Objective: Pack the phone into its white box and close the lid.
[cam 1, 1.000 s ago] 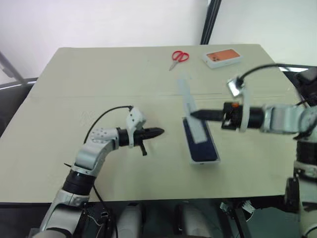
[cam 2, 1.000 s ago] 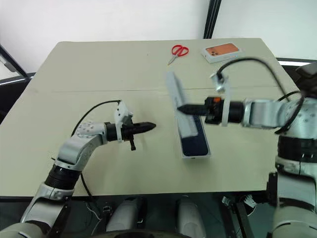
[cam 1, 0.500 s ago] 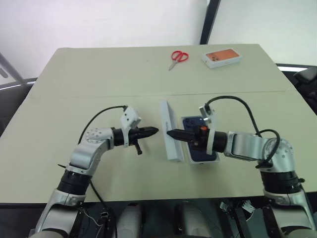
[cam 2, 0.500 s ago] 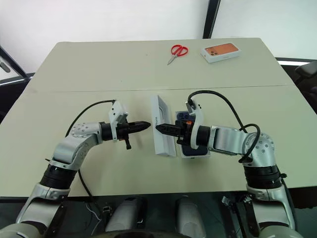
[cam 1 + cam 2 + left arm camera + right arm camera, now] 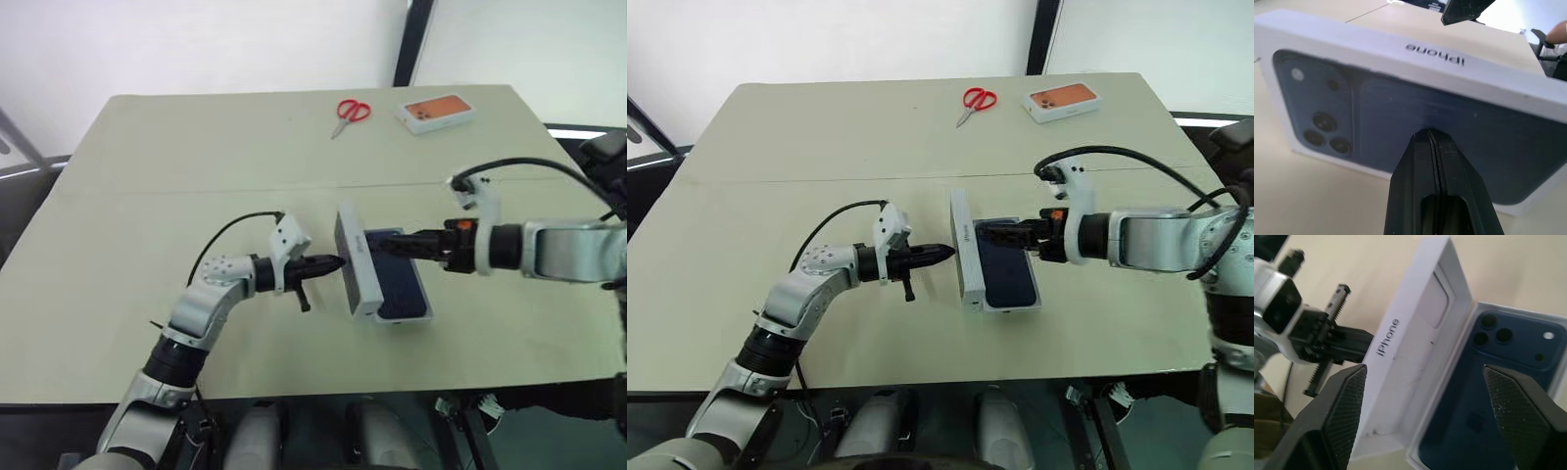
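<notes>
The dark blue phone (image 5: 400, 279) lies back-up inside the white box (image 5: 404, 319), its camera cluster at the far end. The lid (image 5: 353, 266) stands on its long edge right along the box's left side, open face toward the phone, printed face (image 5: 1400, 112) toward my left gripper (image 5: 336, 262). That gripper is shut, its fingertips (image 5: 1432, 142) right at the printed face. My right gripper (image 5: 380, 245) hovers over the far end of the phone, open with nothing between its fingers (image 5: 1347, 401). The right wrist view shows the lid's whitish inside (image 5: 1418, 328) next to the phone (image 5: 1498, 377).
Red scissors (image 5: 350, 112) and a white box with an orange phone picture (image 5: 437, 112) lie near the table's far edge. A seam (image 5: 196, 191) crosses the tabletop. Black cables loop off both wrists.
My right gripper let go of the lid, opened and drew back to the right. The lid now stands against the box's left side. My left gripper moved right, up to the lid.
</notes>
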`<state>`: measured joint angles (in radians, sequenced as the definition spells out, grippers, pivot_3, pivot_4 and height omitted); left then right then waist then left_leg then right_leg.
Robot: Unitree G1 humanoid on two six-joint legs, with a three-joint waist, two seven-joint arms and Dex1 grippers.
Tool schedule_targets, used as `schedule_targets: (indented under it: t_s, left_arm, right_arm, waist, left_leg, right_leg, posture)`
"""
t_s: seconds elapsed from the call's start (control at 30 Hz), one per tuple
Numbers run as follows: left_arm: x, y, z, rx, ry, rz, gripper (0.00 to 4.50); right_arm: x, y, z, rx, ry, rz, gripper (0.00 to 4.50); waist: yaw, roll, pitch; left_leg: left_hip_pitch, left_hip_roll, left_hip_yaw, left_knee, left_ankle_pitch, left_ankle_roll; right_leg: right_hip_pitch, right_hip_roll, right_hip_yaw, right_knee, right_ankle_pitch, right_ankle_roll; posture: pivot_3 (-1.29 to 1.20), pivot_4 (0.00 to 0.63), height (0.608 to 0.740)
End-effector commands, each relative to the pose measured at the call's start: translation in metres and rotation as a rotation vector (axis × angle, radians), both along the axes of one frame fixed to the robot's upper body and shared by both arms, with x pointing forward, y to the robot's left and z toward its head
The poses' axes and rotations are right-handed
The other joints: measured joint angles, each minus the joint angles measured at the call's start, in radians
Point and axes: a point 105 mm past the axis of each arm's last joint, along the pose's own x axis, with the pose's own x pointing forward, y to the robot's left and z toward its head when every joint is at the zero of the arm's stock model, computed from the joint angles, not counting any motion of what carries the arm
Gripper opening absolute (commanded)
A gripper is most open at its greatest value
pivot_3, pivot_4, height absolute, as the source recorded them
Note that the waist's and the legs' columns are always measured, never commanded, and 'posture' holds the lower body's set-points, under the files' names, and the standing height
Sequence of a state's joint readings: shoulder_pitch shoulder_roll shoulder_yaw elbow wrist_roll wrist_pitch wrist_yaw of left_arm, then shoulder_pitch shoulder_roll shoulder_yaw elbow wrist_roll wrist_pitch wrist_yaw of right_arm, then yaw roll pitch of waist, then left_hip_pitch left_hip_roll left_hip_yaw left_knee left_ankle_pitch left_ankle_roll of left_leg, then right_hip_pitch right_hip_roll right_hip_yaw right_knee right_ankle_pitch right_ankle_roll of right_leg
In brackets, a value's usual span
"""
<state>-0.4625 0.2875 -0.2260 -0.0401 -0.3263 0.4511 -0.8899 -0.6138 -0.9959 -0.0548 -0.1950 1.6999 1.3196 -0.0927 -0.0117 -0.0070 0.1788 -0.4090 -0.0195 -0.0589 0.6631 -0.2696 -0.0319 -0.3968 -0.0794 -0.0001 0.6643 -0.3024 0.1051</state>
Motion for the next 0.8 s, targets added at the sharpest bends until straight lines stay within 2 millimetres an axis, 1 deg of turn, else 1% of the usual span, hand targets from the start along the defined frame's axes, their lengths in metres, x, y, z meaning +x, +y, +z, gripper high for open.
schedule_targets:
  t_s: [0.03, 0.13, 0.27, 0.4, 0.47, 0.5, 0.57, 0.6, 0.63, 0.67, 0.7, 0.77, 0.8]
  left_arm:
    - [-0.005, -0.026, 0.009, -0.019, -0.038, -0.058, 0.00]
    - [-0.007, -0.038, 0.009, -0.019, -0.035, -0.080, 0.00]
    - [-0.005, -0.041, 0.008, -0.015, -0.037, -0.078, 0.00]
    - [0.003, -0.027, 0.017, -0.046, -0.037, -0.028, 0.00]
    - [0.008, -0.015, 0.024, -0.062, -0.043, 0.012, 0.00]
    - [0.009, -0.012, 0.026, -0.066, -0.044, 0.023, 0.00]
    - [0.016, 0.001, 0.027, -0.044, -0.055, 0.077, 0.00]
    - [0.026, 0.017, 0.026, -0.009, -0.061, 0.149, 0.00]
    - [0.032, 0.029, 0.026, 0.016, -0.065, 0.200, 0.00]
    - [0.038, 0.040, 0.023, 0.043, -0.043, 0.247, 0.00]
    - [0.042, 0.047, 0.021, 0.060, -0.026, 0.274, 0.00]
    - [0.046, 0.053, 0.008, 0.161, -0.027, 0.291, 0.00]
    - [0.046, 0.052, 0.003, 0.196, -0.034, 0.279, 0.00]
  right_arm:
    - [0.009, -0.015, 0.004, -0.135, -0.139, -0.010, 3.95]
    - [0.016, -0.023, -0.004, -0.235, -0.221, 0.004, 3.95]
    - [0.020, -0.026, -0.006, -0.275, -0.293, 0.025, 3.95]
    - [0.027, -0.034, -0.001, -0.310, -0.355, 0.002, 3.95]
    - [0.031, -0.040, 0.001, -0.354, -0.391, -0.004, 3.95]
    - [0.032, -0.041, 0.001, -0.367, -0.401, -0.003, 3.95]
    - [0.032, -0.043, 0.001, -0.393, -0.419, 0.008, 3.95]
    - [0.032, -0.043, -0.001, -0.409, -0.428, 0.023, 3.73]
    - [0.032, -0.042, -0.002, -0.421, -0.434, 0.035, 3.45]
    - [0.033, -0.041, -0.004, -0.440, -0.442, 0.050, 3.06]
    - [0.033, -0.040, -0.005, -0.454, -0.448, 0.061, 2.62]
    - [0.035, -0.039, -0.012, -0.533, -0.475, 0.089, 1.47]
    - [0.036, -0.039, -0.014, -0.568, -0.487, 0.102, 1.10]
  waist:
    - [0.005, 0.000, 0.000]
    - [0.010, 0.000, 0.000]
    - [0.004, 0.000, 0.000]
    - [0.000, 0.000, 0.000]
    - [0.001, 0.000, 0.000]
    - [0.001, 0.000, 0.000]
    - [0.002, 0.000, 0.000]
    - [0.001, 0.000, 0.000]
    - [0.001, 0.000, 0.000]
    - [0.001, 0.000, 0.000]
    - [0.000, 0.000, 0.000]
    - [0.001, 0.000, 0.000]
    - [0.001, 0.000, 0.000]
  left_leg:
    - [0.000, 0.000, 0.000, 0.000, 0.000, 0.000]
    - [-0.001, -0.001, 0.000, 0.000, 0.000, 0.000]
    - [0.000, -0.001, 0.000, 0.001, 0.000, 0.000]
    - [0.000, -0.001, 0.000, 0.000, 0.000, 0.000]
    - [0.000, -0.001, 0.000, 0.000, 0.000, 0.000]
    - [0.000, -0.001, 0.000, 0.000, 0.000, 0.000]
    - [0.000, -0.001, 0.000, 0.000, 0.000, 0.000]
    - [0.000, -0.001, 0.000, 0.000, 0.000, 0.000]
    - [0.000, -0.001, 0.000, 0.000, 0.000, 0.000]
    - [0.000, -0.001, 0.000, 0.000, 0.000, 0.000]
    - [0.000, -0.001, 0.000, 0.000, 0.000, 0.000]
    - [0.000, -0.001, 0.000, 0.000, 0.000, 0.000]
    - [0.000, -0.001, 0.000, 0.000, 0.000, 0.000]
  right_leg:
    - [0.000, 0.000, 0.000, 0.000, 0.000, 0.000]
    - [0.001, -0.001, 0.000, -0.002, 0.000, 0.000]
    - [0.000, -0.001, 0.000, -0.001, 0.000, 0.000]
    - [0.000, 0.000, 0.000, 0.000, 0.000, 0.000]
    - [0.000, 0.000, 0.000, 0.000, 0.000, 0.000]
    - [0.000, 0.000, 0.000, 0.000, 0.000, 0.000]
    - [0.000, -0.001, 0.000, 0.000, 0.000, 0.000]
    - [0.000, -0.001, 0.000, 0.000, 0.000, 0.000]
    - [0.000, -0.001, 0.000, -0.001, 0.000, 0.000]
    - [0.000, -0.001, 0.000, 0.000, 0.000, 0.000]
    - [0.000, -0.001, 0.000, 0.000, 0.000, 0.000]
    - [0.000, -0.001, 0.000, 0.000, 0.000, 0.000]
    - [0.000, 0.000, 0.000, 0.000, 0.000, 0.000]
  posture:
    - [0.00, 0.150, 0.740]
    - [0.00, 0.150, 0.740]
    - [0.00, 0.150, 0.740]
    - [0.00, 0.150, 0.740]
    - [0.00, 0.150, 0.740]
    - [0.00, 0.150, 0.740]
    - [0.00, 0.150, 0.740]
    - [0.00, 0.150, 0.740]
    - [0.00, 0.150, 0.740]
    - [0.00, 0.150, 0.740]
    - [0.00, 0.150, 0.740]
    - [0.00, 0.150, 0.740]
    - [0.00, 0.150, 0.740]
